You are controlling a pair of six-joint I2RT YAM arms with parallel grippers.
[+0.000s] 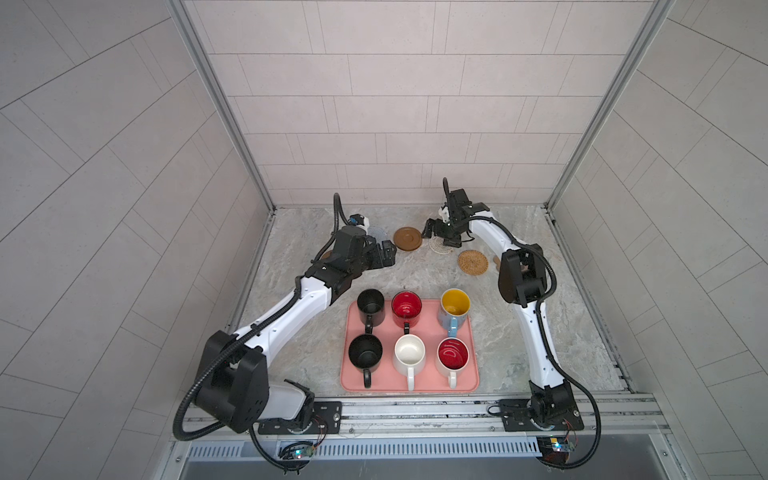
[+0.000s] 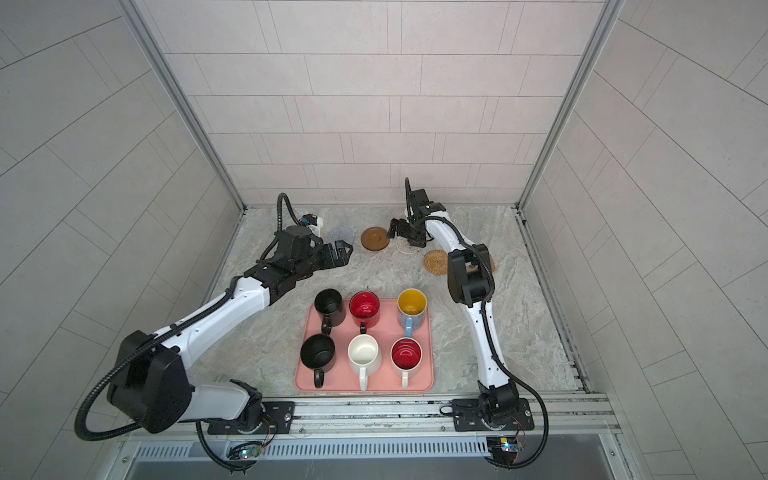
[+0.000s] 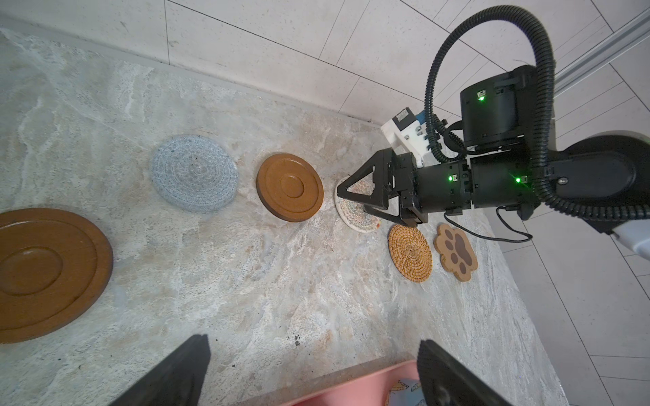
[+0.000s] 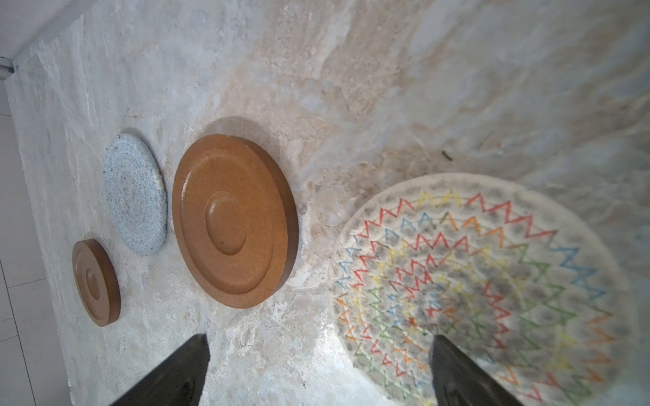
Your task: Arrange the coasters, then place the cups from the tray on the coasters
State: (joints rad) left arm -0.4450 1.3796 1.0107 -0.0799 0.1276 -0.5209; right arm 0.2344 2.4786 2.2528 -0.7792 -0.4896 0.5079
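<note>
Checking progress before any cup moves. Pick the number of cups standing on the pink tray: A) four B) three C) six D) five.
C: six cups stand on the tray in two rows of three, and none sits on a coaster.

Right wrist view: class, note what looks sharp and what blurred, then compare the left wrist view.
Right wrist view: the whitish woven coaster, nearest the lens, is soft; the nearer brown disc is sharp. Left wrist view: the paw-shaped coaster is crisp; only the left gripper looks softer.
</note>
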